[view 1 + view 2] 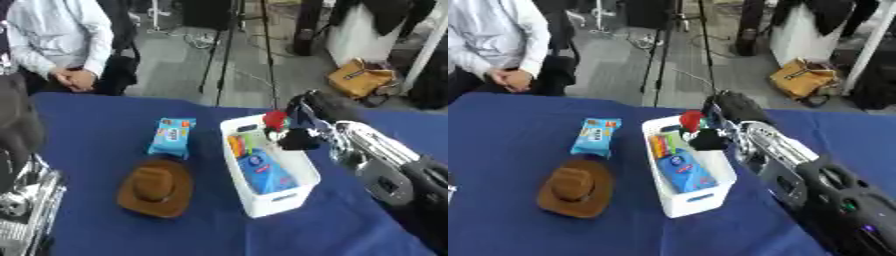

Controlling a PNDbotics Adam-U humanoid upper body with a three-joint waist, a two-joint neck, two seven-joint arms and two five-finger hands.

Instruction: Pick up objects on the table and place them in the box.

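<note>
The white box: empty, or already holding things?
Holding things: the white box contains a blue packet and orange and green items at its far end.

Black robot hand (302, 131), silver-jointed arm (376, 155)

On the blue table (105, 230): 1 white box (271, 200), right of centre; 1 brown hat (157, 187), near left; 1 light-blue snack pack (171, 136), just beyond the hat. Inside the box approx. 3 items: 1 blue packet (267, 172), plus 1 orange and 1 green thing at its far end. 1 small red object (276, 119) in the right hand (297, 127) over the box's far end; 1 arm in view at left edge.
</note>
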